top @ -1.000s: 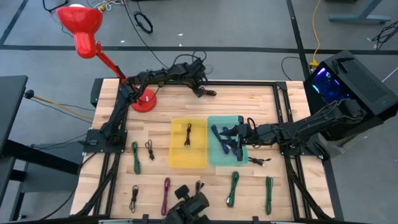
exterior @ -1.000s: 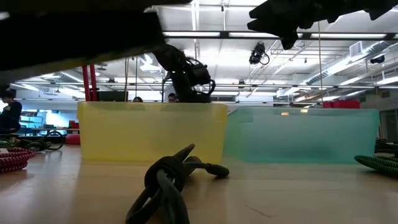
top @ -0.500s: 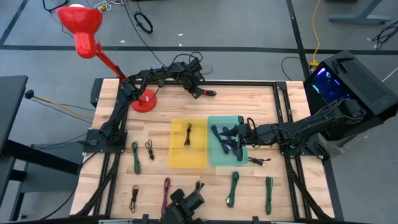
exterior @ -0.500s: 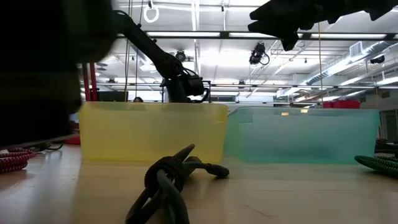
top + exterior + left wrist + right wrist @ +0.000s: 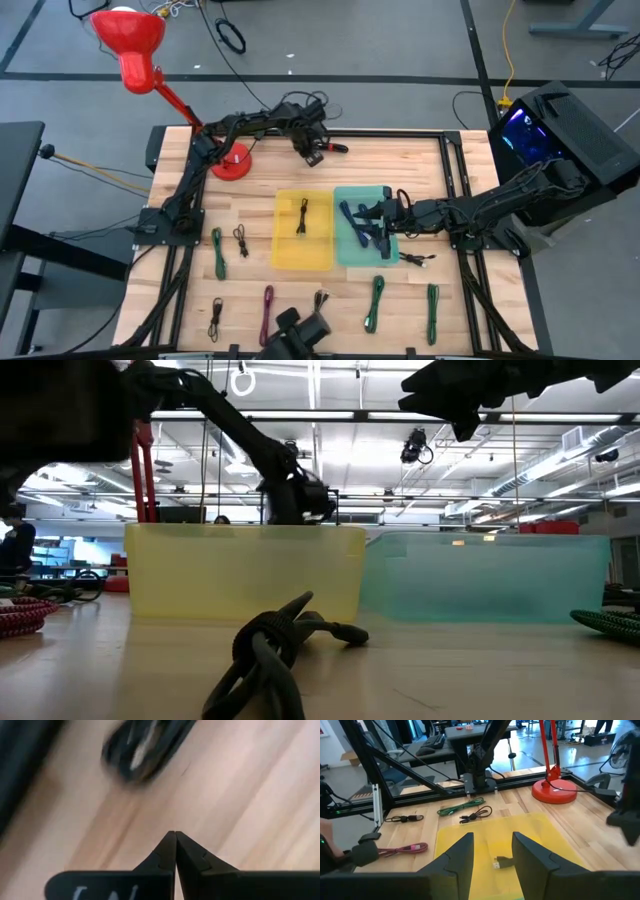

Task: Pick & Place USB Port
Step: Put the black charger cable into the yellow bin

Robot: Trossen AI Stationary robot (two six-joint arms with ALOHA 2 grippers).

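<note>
Two trays lie side by side | left gripper (image 5: 318, 152) pinched together, empty, low over bare wood with a dark cable (image 5: 145, 750) just ahead | yellow tray (image 5: 302, 229) holds a black USB cable (image 5: 303, 217) | right gripper (image 5: 364, 221) spread apart above the teal tray (image 5: 383, 196).

Red desk lamp (image 5: 135, 52) at ten o'clock, its round base (image 5: 231, 162) on the wooden table (image 5: 260, 197); lit black computer case (image 5: 556, 125) at three o'clock, off the table
</note>
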